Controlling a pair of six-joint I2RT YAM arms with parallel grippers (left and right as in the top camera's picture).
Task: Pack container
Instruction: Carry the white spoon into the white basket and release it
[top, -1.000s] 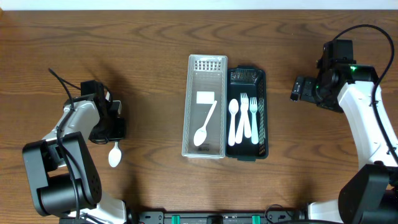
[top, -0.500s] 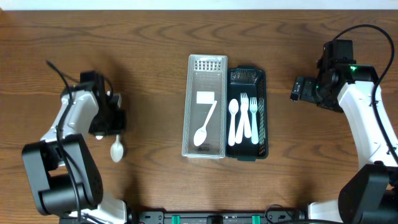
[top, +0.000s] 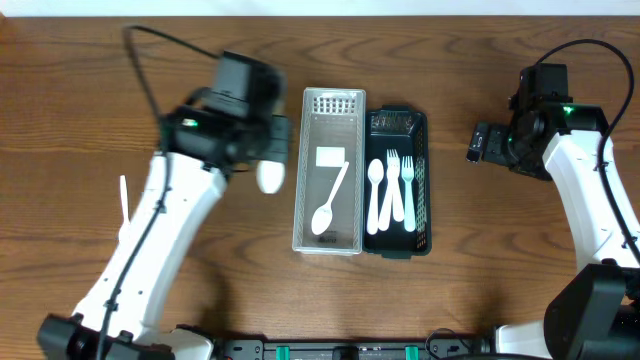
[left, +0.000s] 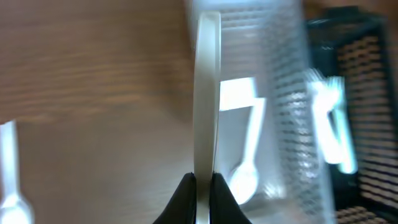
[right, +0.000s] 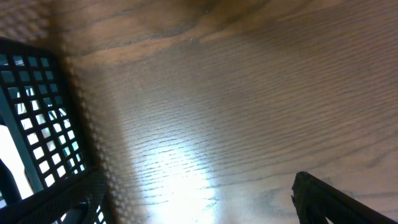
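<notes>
Beside the clear tray (top: 330, 98), your left gripper (left: 202, 190) pinches a white spoon (left: 207, 93); the right gripper's (top: 480, 142) jaws are open.

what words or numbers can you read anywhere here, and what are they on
No text can be read.
White label in the clear tray: looks blank from overhead, blurred in the left wrist view.
Black basket: no print visible.

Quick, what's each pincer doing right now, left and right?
Left pincer: closed on the handle of a white spoon.
Right pincer: open, holding nothing.
</notes>
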